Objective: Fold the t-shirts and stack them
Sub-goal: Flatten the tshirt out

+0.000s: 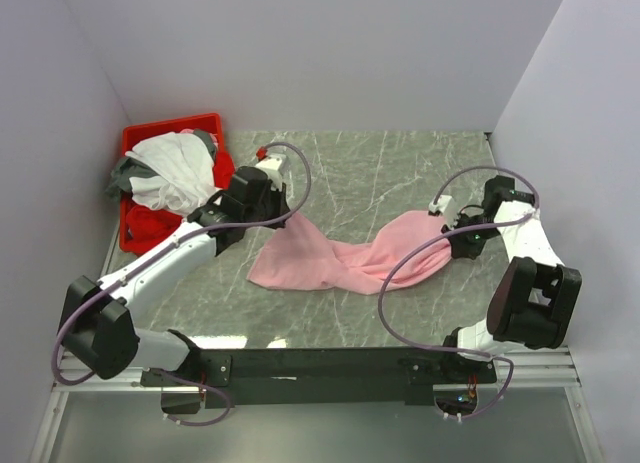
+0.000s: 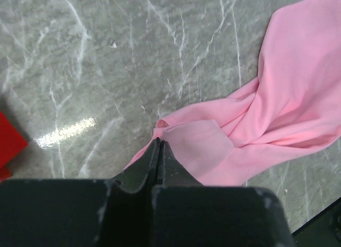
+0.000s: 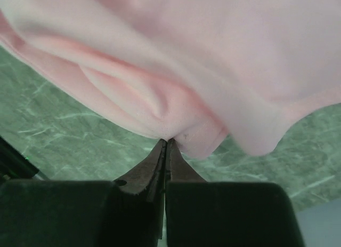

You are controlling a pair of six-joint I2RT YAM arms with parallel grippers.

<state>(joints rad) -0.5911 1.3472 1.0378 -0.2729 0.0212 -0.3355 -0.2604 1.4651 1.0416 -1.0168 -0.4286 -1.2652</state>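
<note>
Pink t-shirt (image 1: 330, 258): lies twisted into a long band across the middle of the marble table (image 1: 400, 163), strung between the 2 grippers; its middle rests on the table and both ends rise off it.
Left gripper (image 2: 159, 142): pressed together, pinching a folded corner at the left end of the Pink t-shirt; in the top view it hangs just right of the red bin.
Right gripper (image 3: 166, 141): pressed together, pinching a bunched edge at the right end of the shirt, with the cloth draping above its tips and the table showing below.
Heap of t-shirts (image 1: 175, 168): white on top, grey at the left, red at the near side; piled in the red bin and spilling over its rim.
Red bin (image 1: 170, 131): at the far left corner of the table, against the wall.
</note>
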